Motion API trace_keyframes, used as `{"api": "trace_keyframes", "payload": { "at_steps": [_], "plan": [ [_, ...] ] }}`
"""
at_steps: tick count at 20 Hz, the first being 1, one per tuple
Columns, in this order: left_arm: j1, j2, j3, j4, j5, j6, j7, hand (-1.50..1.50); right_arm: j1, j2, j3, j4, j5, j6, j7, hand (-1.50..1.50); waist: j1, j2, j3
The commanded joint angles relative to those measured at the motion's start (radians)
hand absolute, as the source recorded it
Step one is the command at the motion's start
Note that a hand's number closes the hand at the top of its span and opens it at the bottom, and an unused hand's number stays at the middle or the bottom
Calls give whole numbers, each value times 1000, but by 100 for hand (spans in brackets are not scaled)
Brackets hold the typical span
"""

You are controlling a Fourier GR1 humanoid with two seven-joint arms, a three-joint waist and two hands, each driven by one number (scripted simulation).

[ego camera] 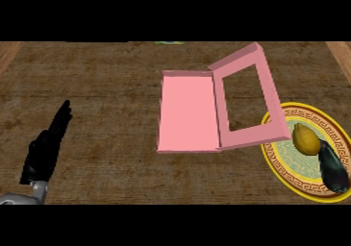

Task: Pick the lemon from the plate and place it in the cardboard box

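**Lemon still on plate**

A yellow, oval lemon (305,139) is seen lying on the round plate with a yellow patterned rim and pale green centre (300,185), at the right edge of the brown wooden counter (100,86). A dark, aubergine-like vegetable (334,170) is shown on the plate's lower right, beside the lemon; nothing is gripped. The black left hand (44,149) is held open at the lower left, fingers up, at rest. The pink open box with a windowed lid (186,111) is placed just left of the plate, its raised lid overhanging the plate's upper rim. No cardboard-coloured box is visible; the pink one is taken as the target. It is judged that the lemon could be nudged and rolled off by straight fingers before a grasp is made, and that the lid could be struck during the carry across
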State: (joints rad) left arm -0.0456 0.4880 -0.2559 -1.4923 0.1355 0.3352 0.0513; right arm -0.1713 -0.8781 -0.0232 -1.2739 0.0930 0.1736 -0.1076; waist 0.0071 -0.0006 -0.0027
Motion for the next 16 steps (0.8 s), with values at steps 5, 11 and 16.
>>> {"api": "trace_keyframes", "payload": {
  "at_steps": [5, 11, 16],
  "plan": [
    [-46, -38, 23, 49, -24, 0, 26, 0, -29, -52, 114, -139, 30, 234, 249, -150, -12, 0, 2],
    [51, -37, 27, -88, -58, -16, 61, 0, -27, 71, 146, -234, 123, 198, 462, -150, -3, -1, 3],
    [30, -95, 64, 48, -90, -65, -31, 0, -42, 174, 154, -188, 229, 188, 477, -150, -4, 1, 3]
  ]
}}
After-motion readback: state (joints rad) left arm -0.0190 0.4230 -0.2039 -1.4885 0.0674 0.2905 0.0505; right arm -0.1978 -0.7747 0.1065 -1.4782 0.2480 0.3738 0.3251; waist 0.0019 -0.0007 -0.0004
